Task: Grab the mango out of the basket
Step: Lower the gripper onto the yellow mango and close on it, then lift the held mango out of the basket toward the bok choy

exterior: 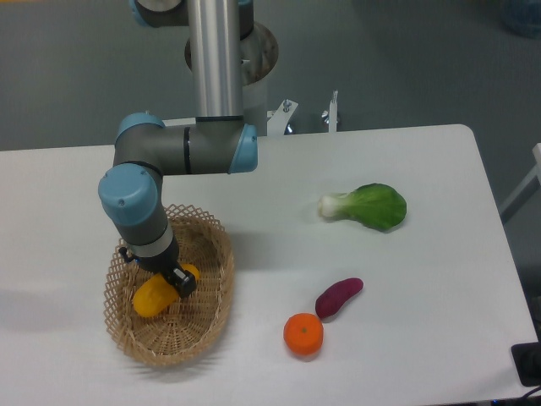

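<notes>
White table (406, 152): basket (215, 296) holding mango (152, 298).

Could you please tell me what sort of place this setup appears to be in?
Probably a robotics lab test bench: a plain white table, a pedestal-mounted arm reaching into a wicker basket, and staged produce like bok choy and an orange.

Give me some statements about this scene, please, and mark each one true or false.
1. The mango lies inside the basket. True.
2. The orange is in the basket. False: it sits on the table, right of the basket.
3. The gripper is down at the mango. True.
4. The sweet potato lies beside the leafy green vegetable. False: it lies close to the orange, well apart from the vegetable.
5. The basket holds two fruits. False: only the mango shows in it.
</notes>
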`<state>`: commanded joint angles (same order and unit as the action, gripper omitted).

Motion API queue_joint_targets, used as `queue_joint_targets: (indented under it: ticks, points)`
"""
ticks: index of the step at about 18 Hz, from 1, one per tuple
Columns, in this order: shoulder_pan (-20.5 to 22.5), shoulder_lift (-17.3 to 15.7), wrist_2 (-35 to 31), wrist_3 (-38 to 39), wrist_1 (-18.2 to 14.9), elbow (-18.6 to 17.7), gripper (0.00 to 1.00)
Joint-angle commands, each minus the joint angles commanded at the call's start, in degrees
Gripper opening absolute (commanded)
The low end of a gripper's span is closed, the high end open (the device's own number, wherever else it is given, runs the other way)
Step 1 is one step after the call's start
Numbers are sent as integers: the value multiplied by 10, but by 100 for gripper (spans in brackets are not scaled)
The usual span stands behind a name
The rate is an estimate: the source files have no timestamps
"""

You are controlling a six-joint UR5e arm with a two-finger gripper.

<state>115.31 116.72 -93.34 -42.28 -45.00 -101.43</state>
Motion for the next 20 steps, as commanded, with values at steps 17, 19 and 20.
queue_joint_targets:
  ticks: [17,19,20]
  points:
    - [126,-95,75,-11,-17,47,59]
    - [161,-97,77,-26,-43,69,58]
    - [172,-97,78,-50,-57,79,58]
